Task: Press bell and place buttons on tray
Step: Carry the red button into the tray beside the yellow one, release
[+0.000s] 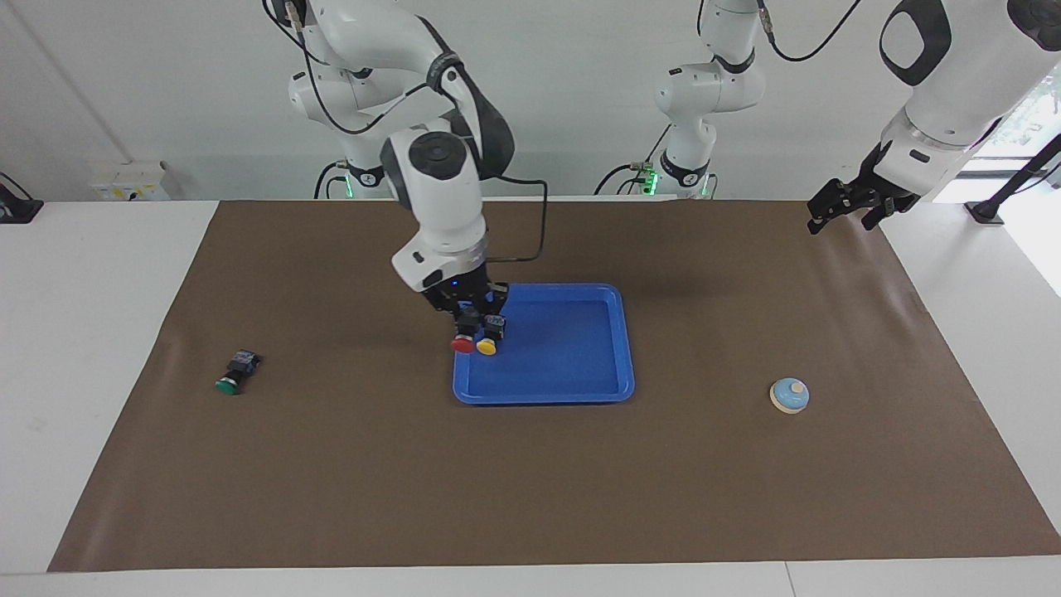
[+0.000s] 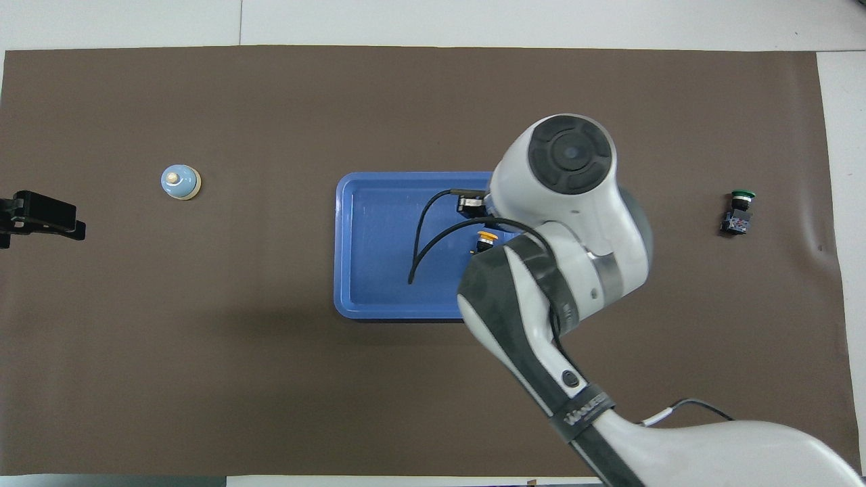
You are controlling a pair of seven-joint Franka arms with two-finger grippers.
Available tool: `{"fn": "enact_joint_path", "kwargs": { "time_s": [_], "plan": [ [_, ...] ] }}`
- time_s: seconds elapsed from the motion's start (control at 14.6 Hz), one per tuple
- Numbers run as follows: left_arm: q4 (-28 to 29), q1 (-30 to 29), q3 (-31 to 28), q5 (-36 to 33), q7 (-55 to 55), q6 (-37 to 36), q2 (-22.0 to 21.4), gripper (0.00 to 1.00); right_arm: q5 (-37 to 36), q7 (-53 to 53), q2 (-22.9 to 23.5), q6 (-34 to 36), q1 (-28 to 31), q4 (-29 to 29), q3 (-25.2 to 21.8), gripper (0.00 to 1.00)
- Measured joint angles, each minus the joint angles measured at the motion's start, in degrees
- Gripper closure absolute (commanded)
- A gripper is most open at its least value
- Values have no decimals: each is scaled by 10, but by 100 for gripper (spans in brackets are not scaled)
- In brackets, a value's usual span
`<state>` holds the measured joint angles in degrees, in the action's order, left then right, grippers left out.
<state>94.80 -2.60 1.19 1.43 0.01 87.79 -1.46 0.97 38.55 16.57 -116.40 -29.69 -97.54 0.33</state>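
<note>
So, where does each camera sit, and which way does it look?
Facing view: high across the table, looking at the robots; both arms show, the right tool holding the red button over the tray.
Overhead view: above the robots' end, looking steeply down; the right arm shows, plus the left tool.
Shared: tray, bell, green button, yellow button.

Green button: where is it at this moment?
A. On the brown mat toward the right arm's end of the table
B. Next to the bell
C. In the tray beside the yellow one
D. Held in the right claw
A. The green button lies alone on the brown mat, well clear of the tray.
</note>
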Motion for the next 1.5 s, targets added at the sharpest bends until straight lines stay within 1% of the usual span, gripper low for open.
{"fn": "enact_joint_path", "kwargs": {
  "time_s": [0.14,0.2,0.34,0.48,0.75,0.89,0.96,1.02,1.23,1.5],
  "plan": [
    [0,0,0,0,0,0,0,0,0,68,34,-11,-55,19,0,100],
    [0,0,0,0,0,0,0,0,-1,92,56,-31,-75,25,0,100],
    [0,0,0,0,0,0,0,0,-2,109,96,-72,-90,26,-1,100],
    [0,0,0,0,0,0,0,0,-2,109,121,-92,-84,23,-6,100],
    [0,0,0,0,0,0,0,0,-2,108,121,-147,-72,-18,-9,100],
    [0,0,0,0,0,0,0,0,-2,108,117,-157,-74,-32,-9,100],
    [0,0,0,0,0,0,0,0,-2,108,114,-157,-74,-34,-9,78],
    [0,0,0,0,0,0,0,0,-2,108,112,-157,-74,-36,-8,1],
    [0,0,0,0,0,0,0,0,-2,113,107,-151,-75,-40,-8,0],
    [0,0,0,0,0,0,0,0,-2,132,90,-112,-73,-30,-14,0]
  ]
}}
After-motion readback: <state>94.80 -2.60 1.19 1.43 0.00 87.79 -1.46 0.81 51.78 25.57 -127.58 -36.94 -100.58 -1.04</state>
